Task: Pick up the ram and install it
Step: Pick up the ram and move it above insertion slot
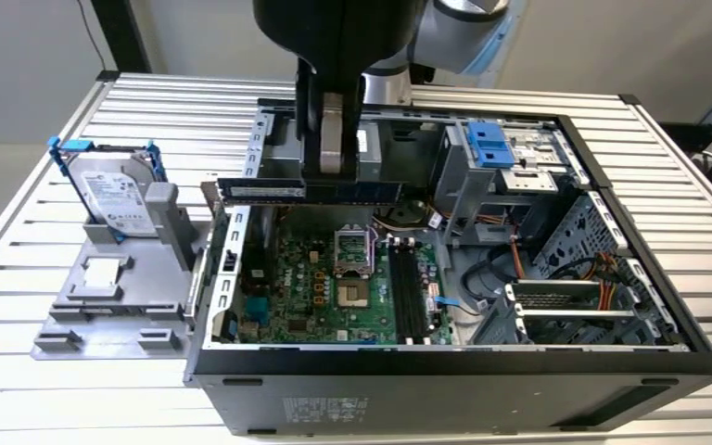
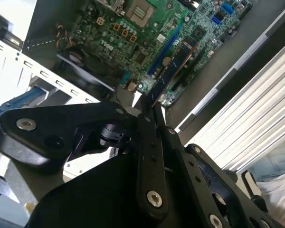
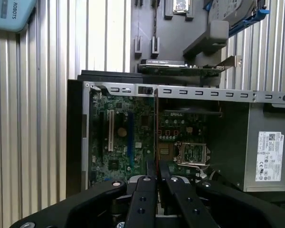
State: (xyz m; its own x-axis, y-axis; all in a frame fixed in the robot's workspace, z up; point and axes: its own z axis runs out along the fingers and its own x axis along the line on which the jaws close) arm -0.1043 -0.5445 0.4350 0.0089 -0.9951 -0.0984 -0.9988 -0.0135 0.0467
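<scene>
The fingers (image 1: 331, 139) come down from the top centre of the exterior view and are closed on the ram (image 1: 312, 191), pinching it near its middle. The stick hangs level and edge-down, both ends reaching out past the fingers. It is in the air above the open computer case (image 1: 455, 380), over the far edge of the green motherboard (image 1: 331, 287) and touching neither. The long black slots (image 1: 408, 292) lie lower in the frame, towards the exterior view's right, well apart from the stick.

The exterior view also takes in the silver hard drive (image 1: 115, 190) with its blue bracket. It stands on a grey fixture (image 1: 108, 306) on the slatted worktop (image 1: 59, 389), at the exterior view's left beside the case.

In the second wrist view the black fingers (image 2: 149, 156) meet near the middle of the ram (image 2: 173, 71), whose flat face with dark chips runs away from them over the board.

In the first wrist view the ram (image 3: 156, 128) shows edge-on as a thin line rising from between the fingers (image 3: 145, 194). It crosses the board beside the processor socket (image 3: 192, 153).
</scene>
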